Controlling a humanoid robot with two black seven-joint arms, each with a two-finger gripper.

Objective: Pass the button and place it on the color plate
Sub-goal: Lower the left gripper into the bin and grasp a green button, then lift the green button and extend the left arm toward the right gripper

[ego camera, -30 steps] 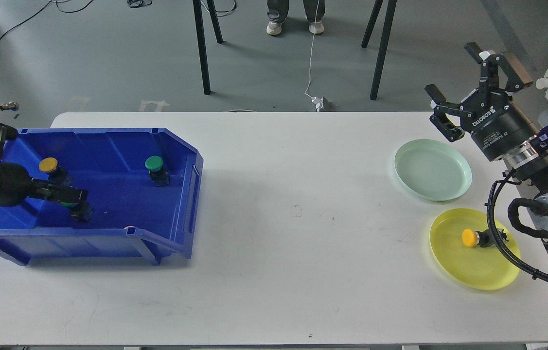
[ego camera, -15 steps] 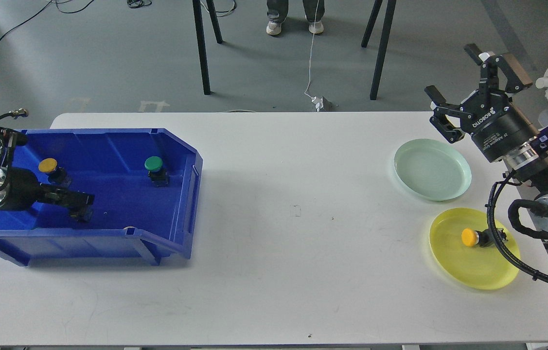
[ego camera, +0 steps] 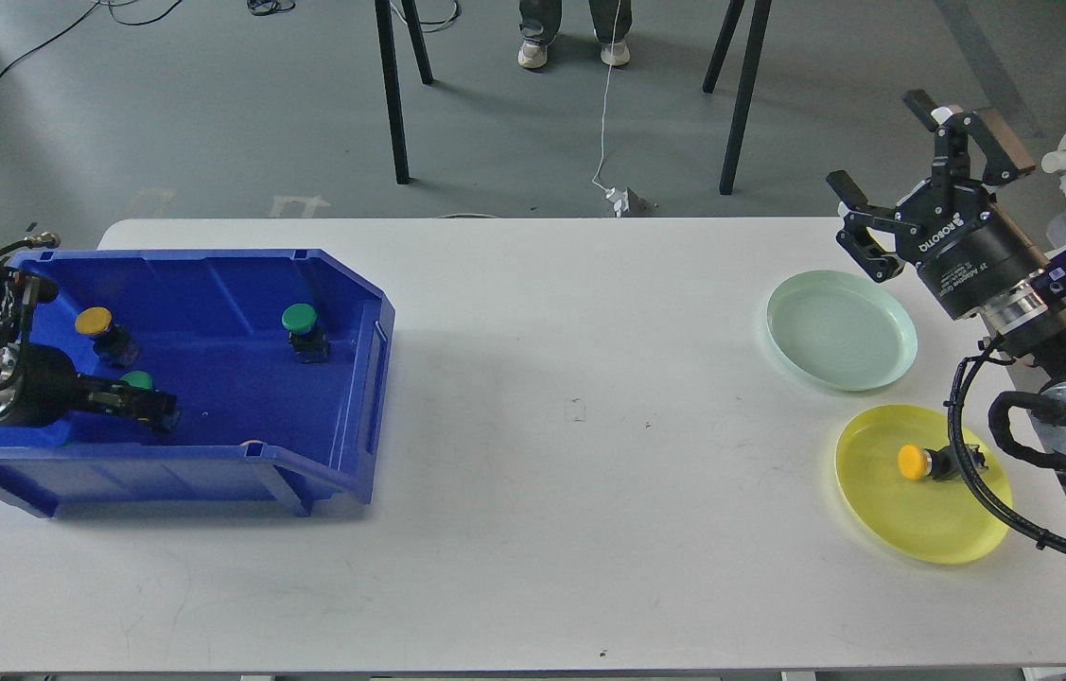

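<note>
A blue bin (ego camera: 324, 473) stands at the table's left. In it are a yellow button (ego camera: 94, 322), a green button (ego camera: 300, 319) and a second green button (ego camera: 137, 380). My left gripper (ego camera: 152, 409) reaches low into the bin, its dark fingers right against this second green button; I cannot tell whether they hold it. My right gripper (ego camera: 877, 138) is open and empty, held up beyond the table's far right edge. A pale green plate (ego camera: 842, 329) lies empty at the right. A yellow plate (ego camera: 911, 525) in front of it holds a yellow button (ego camera: 915, 462).
The right arm's black cable (ego camera: 977, 478) loops over the yellow plate's right rim. Chair and stand legs (ego camera: 393, 95) and a person's feet (ego camera: 574, 52) are on the floor beyond the table.
My left gripper has moved a little lower in the bin, and a green button cap now shows just above its fingers. The right gripper has barely moved.
</note>
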